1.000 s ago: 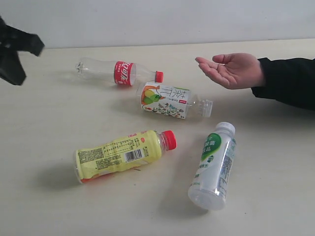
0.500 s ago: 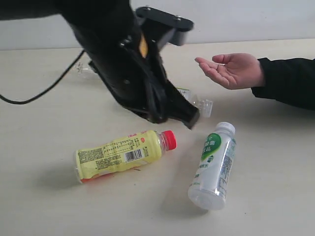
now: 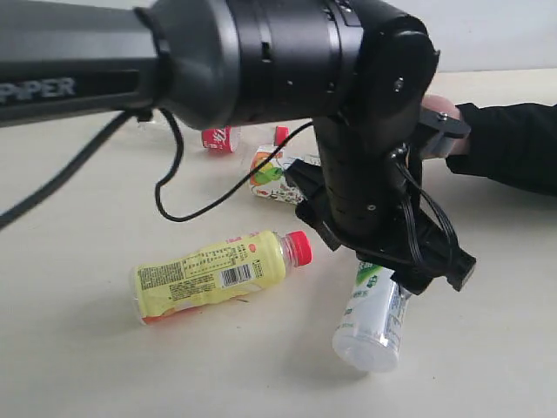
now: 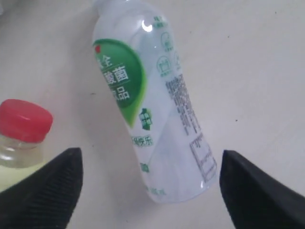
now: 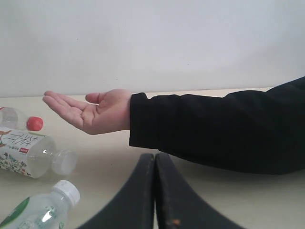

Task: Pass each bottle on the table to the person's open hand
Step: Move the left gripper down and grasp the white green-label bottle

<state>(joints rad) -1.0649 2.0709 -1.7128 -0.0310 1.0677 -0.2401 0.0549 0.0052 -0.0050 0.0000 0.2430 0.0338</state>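
over near-right white green-label bottle [image 4: 143, 95], left gripper [image 4: 150, 162] spread wide, holding nothing; best lower square astride mid-body before closing. right gripper [image 5: 155, 158] pressed shut, empty.

- The table [image 3: 70, 366] is seen in pale beige with a faint wood grain.
- The yellow-labelled bottle [image 3: 209, 274], at lower left of the exterior view, is printed with dark text and a barcode and capped in red.
- The white bottle [image 4: 152, 119] is marked with a green label patch bearing white characters.
- The red-labelled bottle [image 3: 218, 139], otherwise clear, is capped in red.
- The fruit-labelled bottle [image 3: 271, 171] is clear, its white label patterned with green and orange fruit.
- The person's open hand [image 5: 93, 112] is light-skinned, the sleeve [image 5: 214, 129] black.
- The arm [image 3: 261, 61] is black, with pale lettering at upper left.
- The left gripper [image 4: 150, 155] is shown with black fingers [image 4: 43, 195] in a fine weave pattern.
- The wall [image 5: 190, 38] is rendered pale grey.
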